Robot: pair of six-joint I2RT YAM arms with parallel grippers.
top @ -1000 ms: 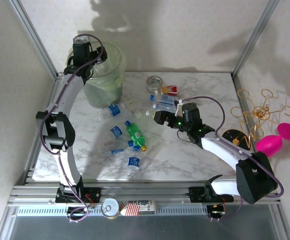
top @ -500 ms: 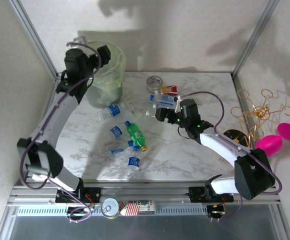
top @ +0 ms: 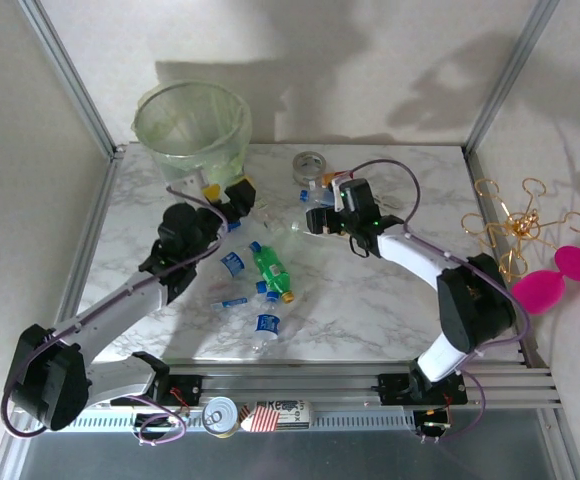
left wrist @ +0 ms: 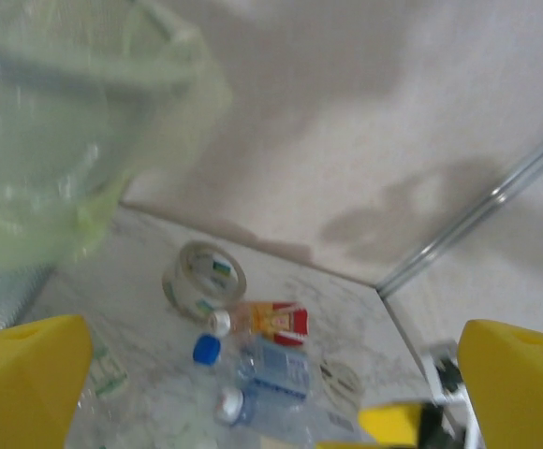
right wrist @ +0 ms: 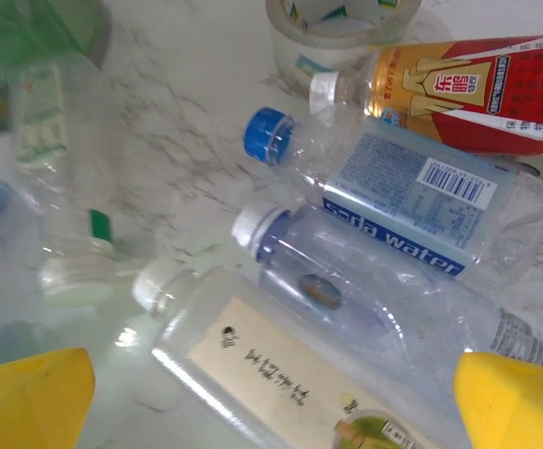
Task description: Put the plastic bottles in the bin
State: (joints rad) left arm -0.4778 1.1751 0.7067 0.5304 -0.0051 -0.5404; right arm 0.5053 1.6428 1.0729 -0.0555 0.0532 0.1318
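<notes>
Left hand (top: 226, 192) down from bin (top: 217, 150), bottles (left wrist: 273, 368) just ahead

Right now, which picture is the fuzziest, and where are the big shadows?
Left wrist view: fuzziest, the bin is a smeared green blur and the tape roll is soft. Right wrist view: sharper, print on the blue-label bottle reads clearly. Top external view: crisp, with big dark arm shadows on the back wall.
</notes>
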